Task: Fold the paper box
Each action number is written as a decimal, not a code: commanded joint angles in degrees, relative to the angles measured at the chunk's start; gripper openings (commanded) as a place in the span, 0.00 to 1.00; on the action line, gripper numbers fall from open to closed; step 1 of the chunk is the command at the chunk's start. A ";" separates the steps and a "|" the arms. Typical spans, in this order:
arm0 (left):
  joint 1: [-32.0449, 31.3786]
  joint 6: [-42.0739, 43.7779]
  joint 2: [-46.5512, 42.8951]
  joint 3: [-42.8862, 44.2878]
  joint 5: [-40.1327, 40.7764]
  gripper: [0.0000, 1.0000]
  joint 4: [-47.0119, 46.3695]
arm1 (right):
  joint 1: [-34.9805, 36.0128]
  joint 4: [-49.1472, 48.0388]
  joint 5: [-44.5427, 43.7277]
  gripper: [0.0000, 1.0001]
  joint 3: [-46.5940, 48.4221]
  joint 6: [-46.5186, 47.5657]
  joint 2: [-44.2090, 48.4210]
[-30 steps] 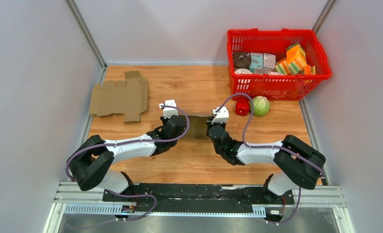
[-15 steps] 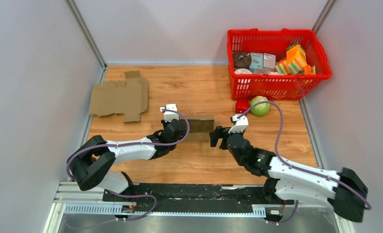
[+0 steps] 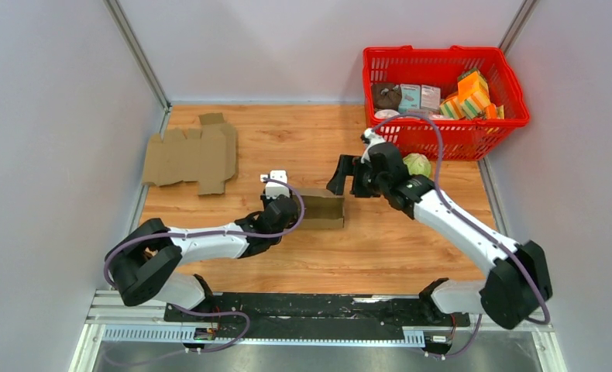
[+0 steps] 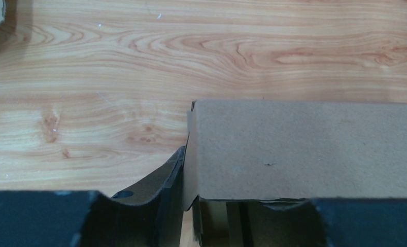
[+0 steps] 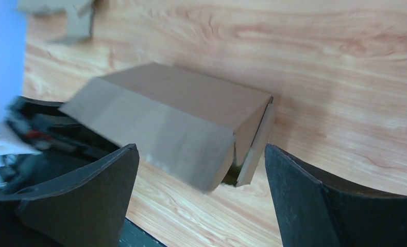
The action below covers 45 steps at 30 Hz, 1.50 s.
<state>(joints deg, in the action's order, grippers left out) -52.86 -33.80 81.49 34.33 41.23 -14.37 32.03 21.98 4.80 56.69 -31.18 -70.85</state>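
The brown paper box lies open on the wooden table, long side left to right. My left gripper is at its left end. In the left wrist view the box fills the right half. The jaws of the left gripper stand apart: the left finger lies against the box's end flap, the other sits under the lid's edge. My right gripper hangs open above and behind the box's right end, touching nothing. Its wrist view looks down at the box between the spread fingers of the right gripper.
A flat cardboard blank lies at the back left. A red basket of groceries stands at the back right, with a green cabbage in front of it beside my right arm. Grey walls close both sides.
The right gripper opened, let go of the box and rose back toward the basket. The left gripper's jaws spread apart. The box shifted slightly right and nearer.
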 commanded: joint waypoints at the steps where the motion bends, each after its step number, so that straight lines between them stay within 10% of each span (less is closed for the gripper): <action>1: -1.10 0.76 -5.46 -3.03 -2.20 0.42 0.22 | 1.10 -0.79 6.37 0.94 2.55 4.63 -7.44; 7: -1.46 -0.56 -16.61 -8.92 -9.66 0.63 7.94 | 4.44 -0.36 1.10 0.93 1.07 6.48 -9.48; 20: -1.02 -4.17 -46.25 -2.72 -37.02 0.66 40.02 | 4.62 3.32 3.98 0.93 -1.14 9.82 -8.95; 30: 20.86 2.94 -25.88 13.48 -50.36 0.69 41.19 | 4.79 7.65 4.61 0.93 -2.02 10.08 -11.24; 45: 22.71 5.50 -9.42 12.34 -53.27 0.59 32.83 | 4.71 6.86 4.34 0.95 -3.94 9.39 -8.18</action>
<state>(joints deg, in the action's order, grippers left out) -30.52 -29.63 73.34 47.46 -10.09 22.39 36.69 28.91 9.08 54.98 -21.37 -83.92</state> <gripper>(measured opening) 0.597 0.938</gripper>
